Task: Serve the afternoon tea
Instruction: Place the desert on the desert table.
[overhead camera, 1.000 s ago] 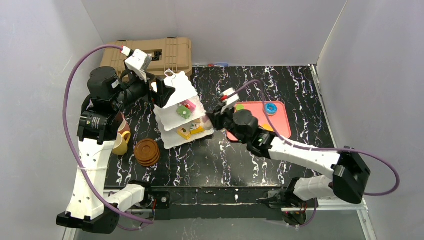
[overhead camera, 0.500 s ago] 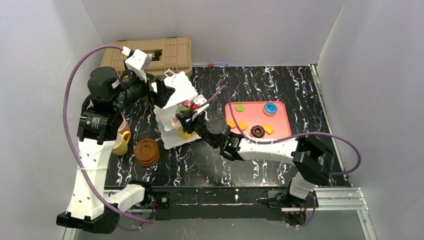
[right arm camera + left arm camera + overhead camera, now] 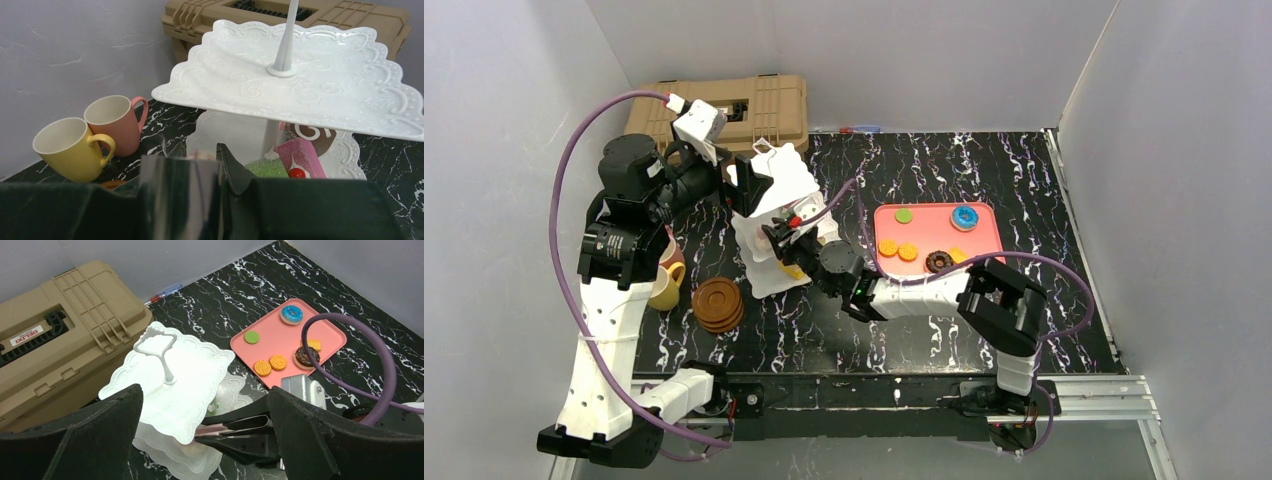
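Observation:
The white three-tier stand [image 3: 776, 190] stands left of centre, its wire loop [image 3: 155, 338] on top. My right gripper [image 3: 777, 238] reaches under the top plate [image 3: 300, 85] at the level of the middle tier, shut on a pale pink pastry [image 3: 216, 429]. On that tier lie a pink slice with a cherry [image 3: 300, 159], a green pastry [image 3: 267, 168] and a brown one [image 3: 311, 135]. My left gripper [image 3: 748, 186] hangs wide open above the stand's left side, holding nothing. Yellow cup [image 3: 70, 147] and pink cup [image 3: 117, 122] sit left of the stand, brown saucers [image 3: 718, 303] stacked nearby.
A pink-red tray [image 3: 984, 235] to the right holds a blue donut [image 3: 291, 314], a chocolate donut [image 3: 302, 356], two orange cookies [image 3: 270, 365] and a green disc [image 3: 252, 337]. A tan hard case [image 3: 754, 105] stands behind the stand. The right arm's purple cable [image 3: 350, 320] arcs over the tray.
My right arm has swung left from the tray's edge to the stand, carrying the pink pastry in under the top plate. The left arm has not moved.

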